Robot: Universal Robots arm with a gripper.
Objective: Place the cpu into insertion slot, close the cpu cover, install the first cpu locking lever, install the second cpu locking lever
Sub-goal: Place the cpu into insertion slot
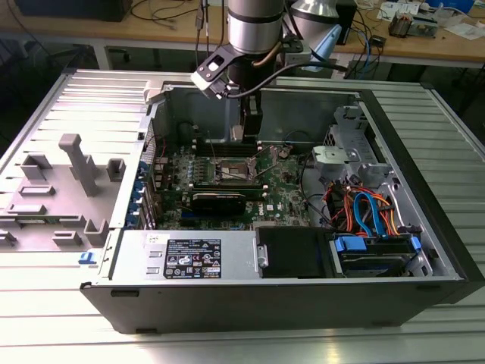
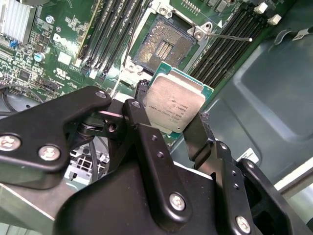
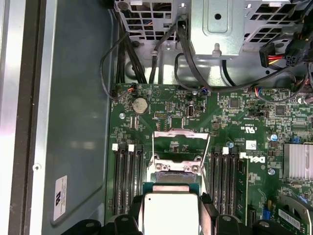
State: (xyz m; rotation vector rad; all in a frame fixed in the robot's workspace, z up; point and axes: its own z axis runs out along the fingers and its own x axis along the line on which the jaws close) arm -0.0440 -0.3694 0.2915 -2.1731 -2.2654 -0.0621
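The cpu (image 3: 170,211) between black fingers (image 3: 209,215), near the raised cpu cover (image 3: 182,133)

Fine print on cpu (image 2: 173,105); label stickers (image 1: 193,258) on power supply (image 1: 136,262); logo (image 3: 253,159) on motherboard (image 3: 166,115).

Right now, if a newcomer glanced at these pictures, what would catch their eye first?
The silvery-topped cpu is pinched between the black fingers, poised close over the open insertion slot but not in it, in the second wrist view. In the first wrist view the cpu cover stands swung up off that slot. In the exterior view the arm reaches down into an open computer case.
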